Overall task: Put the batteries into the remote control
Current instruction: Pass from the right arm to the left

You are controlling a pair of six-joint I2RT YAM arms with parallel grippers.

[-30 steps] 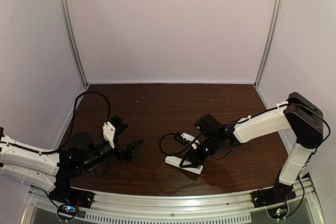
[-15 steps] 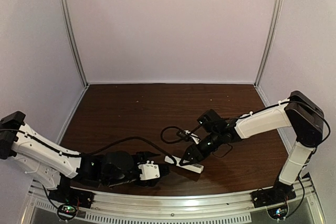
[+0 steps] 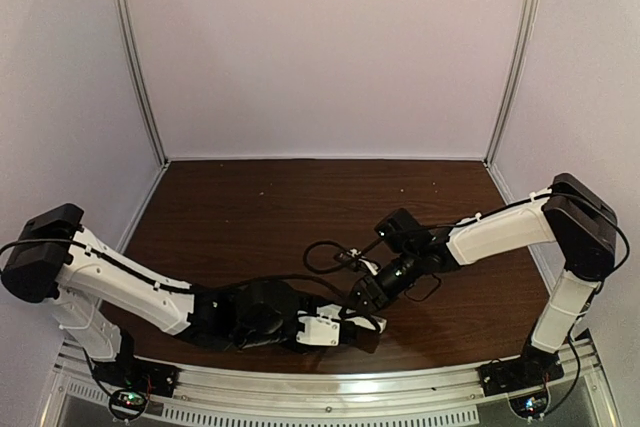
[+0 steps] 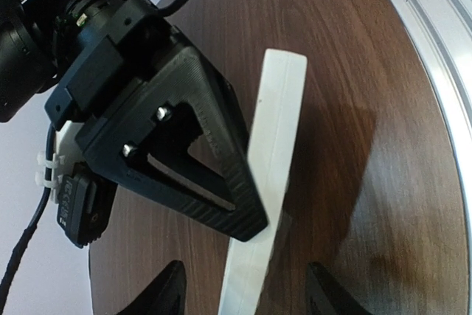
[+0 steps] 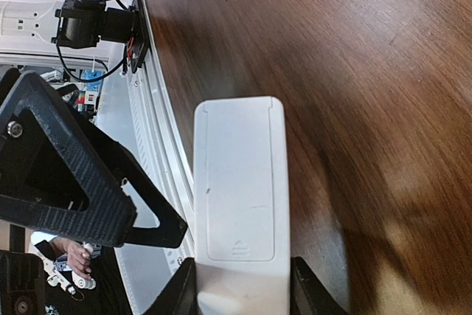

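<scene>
Remote control (image 5: 240, 182) lies close to the near edge of the bench, a little right of its middle, with its plain back turned to the right wrist camera. A small arrow mark (image 5: 241, 245) is pressed into that back near the held end. Right gripper (image 5: 242, 289) has its 2 fingertips clamped against the 2 long sides of this end, with no gap showing on either side, so the jaws are clenched on the bar.

From the left wrist, the remote appears as a narrow white strip running away from the camera. 1 black triangular finger (image 4: 184, 160) of the right gripper is pressed against its flank. It may be tipped up on a long edge, though whether any part touches the wood is hard to tell.

Left gripper (image 4: 247, 289) straddles the other end. Its jaws are released and spread, and bare wood shows between each fingertip and the strip.

Overhead, the left arm (image 3: 130, 282) stretches low along the near edge towards the middle. The right arm (image 3: 500, 232) reaches in from the near right corner. Both meet over the dark wooden bench (image 3: 280, 207), just behind the metal rail (image 3: 330, 387) along the near edge.
</scene>
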